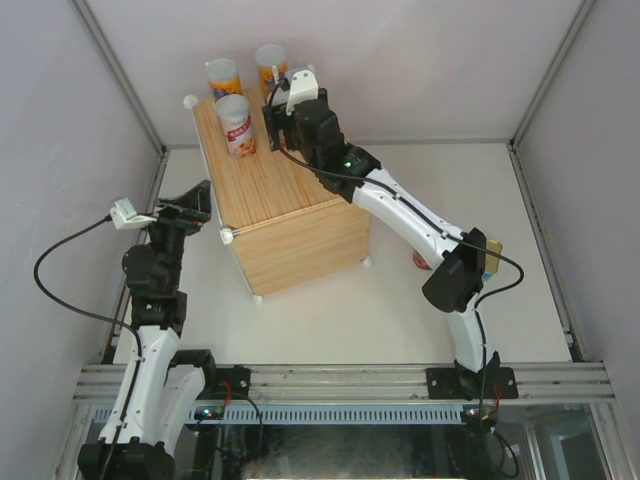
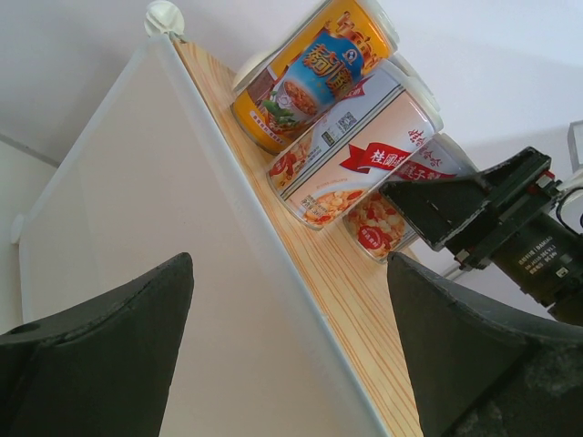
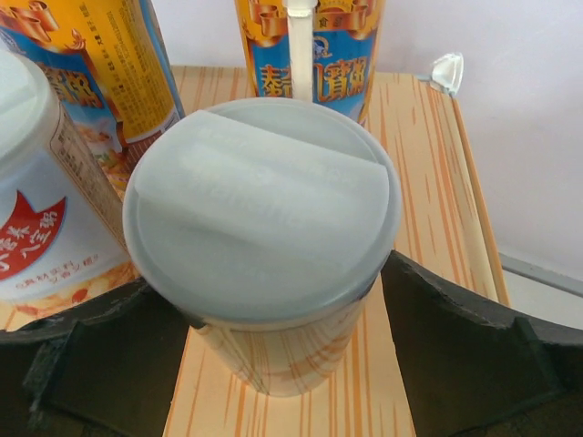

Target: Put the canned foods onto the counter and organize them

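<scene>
1. Your right gripper [image 3: 278,305] clasps a pale-lidded can [image 3: 264,209], jaws pressed to both its sides, upright on the counter [image 1: 290,215] beside three other cans [image 1: 237,125].
2. Your left gripper [image 2: 291,319] hangs wide open, empty, beside the counter's left panel.

Your left arm [image 1: 148,350] and right arm [image 1: 405,210] have white links, black joints, black cables [image 1: 55,290], perhaps tiny green lights [image 1: 347,163].

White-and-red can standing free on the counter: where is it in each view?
Top external: white-and-red can, upper left, atop the counter.
Left wrist: upper centre, beside the orange can.
Right wrist: left edge, cut off.
Shared landmark: the counter's wood-grain top.
</scene>
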You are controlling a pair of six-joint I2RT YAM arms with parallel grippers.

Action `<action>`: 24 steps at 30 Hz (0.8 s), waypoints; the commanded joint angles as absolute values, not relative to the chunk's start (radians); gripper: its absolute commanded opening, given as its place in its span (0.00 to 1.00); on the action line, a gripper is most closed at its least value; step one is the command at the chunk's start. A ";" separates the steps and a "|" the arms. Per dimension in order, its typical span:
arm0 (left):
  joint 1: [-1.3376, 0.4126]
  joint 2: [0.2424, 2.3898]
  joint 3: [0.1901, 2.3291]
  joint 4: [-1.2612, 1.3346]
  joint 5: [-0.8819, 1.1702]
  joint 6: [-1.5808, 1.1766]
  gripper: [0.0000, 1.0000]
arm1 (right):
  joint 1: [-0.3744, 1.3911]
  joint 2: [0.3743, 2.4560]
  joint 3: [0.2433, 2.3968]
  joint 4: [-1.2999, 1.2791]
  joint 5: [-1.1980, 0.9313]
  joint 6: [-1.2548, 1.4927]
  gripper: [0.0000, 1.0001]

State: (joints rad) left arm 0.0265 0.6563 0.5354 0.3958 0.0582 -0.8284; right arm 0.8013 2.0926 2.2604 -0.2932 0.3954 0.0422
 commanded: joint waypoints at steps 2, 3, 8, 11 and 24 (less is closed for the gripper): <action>0.034 0.643 0.525 0.439 0.074 -0.836 0.91 | 0.822 1.948 2.175 -0.180 0.439 0.015 0.79; 0.034 0.641 0.524 0.439 0.074 -0.836 0.91 | 0.825 1.934 2.148 -0.171 0.444 0.013 0.80; 0.035 0.637 0.522 0.440 0.072 -0.837 0.91 | 0.839 1.862 2.031 -0.120 0.458 0.013 0.79; 0.034 0.636 0.522 0.441 0.074 -0.839 0.91 | 0.841 1.837 1.977 -0.100 0.457 0.019 0.78; 0.035 0.633 0.520 0.442 0.078 -0.844 0.91 | 0.819 1.821 1.901 -0.091 0.412 0.060 0.25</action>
State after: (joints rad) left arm 0.0265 0.6449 0.5354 0.3977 0.0601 -0.8288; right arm 0.8341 1.8465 1.8965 -0.1154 0.4271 0.0425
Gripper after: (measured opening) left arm 0.908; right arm 0.285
